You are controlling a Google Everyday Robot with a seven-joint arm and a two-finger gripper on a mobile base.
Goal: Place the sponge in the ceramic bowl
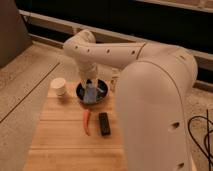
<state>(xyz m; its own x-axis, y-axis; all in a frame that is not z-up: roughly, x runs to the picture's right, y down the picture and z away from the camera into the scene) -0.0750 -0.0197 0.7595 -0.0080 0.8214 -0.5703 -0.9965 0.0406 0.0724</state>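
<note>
We see the gripper (90,81) well above the ceramic bowl (79,93) at the far side of the wooden worktop (60,135); the sponge (90,95) is at the bowl, right by the gripper; whether the gripper is clamped on it or apart, we cannot tell; a white cup (59,86) stands just left of the bowl; nearer us, an orange strip (87,121) and a black block (104,123) lie side by side.

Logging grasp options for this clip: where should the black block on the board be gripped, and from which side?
Probably across its two long sides near the middle, coming straight down: the black block lies flat, long and narrow. The gripper is above the ceramic bowl, right by the sponge.
</note>
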